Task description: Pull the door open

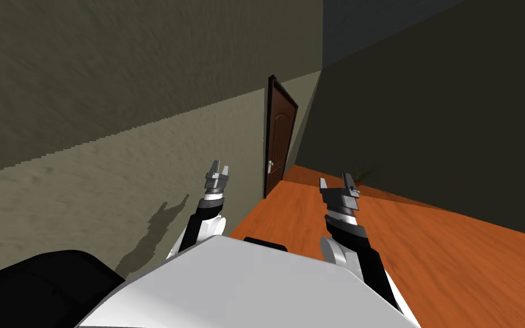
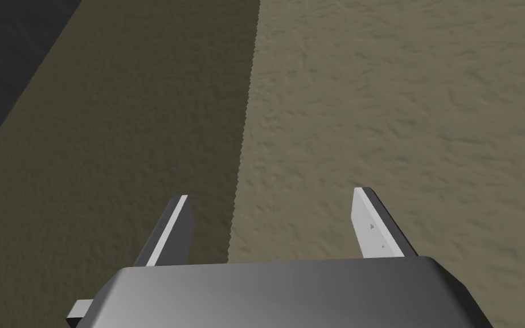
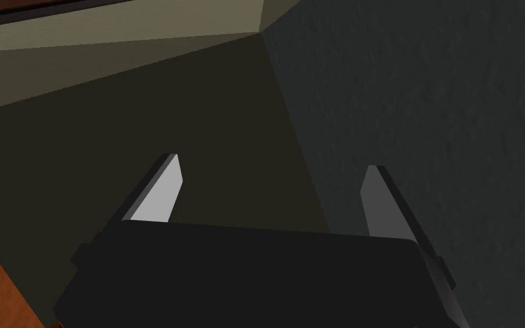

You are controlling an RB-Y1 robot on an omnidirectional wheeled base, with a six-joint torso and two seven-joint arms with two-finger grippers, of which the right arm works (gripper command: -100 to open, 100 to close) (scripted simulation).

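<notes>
A dark brown panelled door (image 1: 279, 136) stands shut in its dark frame in the olive wall, far ahead near the room's corner. A small pale handle (image 1: 270, 165) sits on its near edge, low down. My left gripper (image 1: 218, 167) is raised close to the wall, well short of the door, open and holding nothing. My right gripper (image 1: 335, 182) hovers over the orange floor, also open and empty. In the left wrist view the fingers (image 2: 369, 222) stand apart before the olive wall; in the right wrist view the fingers (image 3: 159, 191) stand apart before dark walls.
The olive wall (image 1: 113, 171) runs along my left, with my arm's shadow on it. Orange floor (image 1: 438, 250) stretches ahead and to the right up to a dark wall (image 1: 455, 125). A small plant (image 1: 364, 173) stands by that dark wall. A black shape (image 1: 33, 285) lies at the lower left.
</notes>
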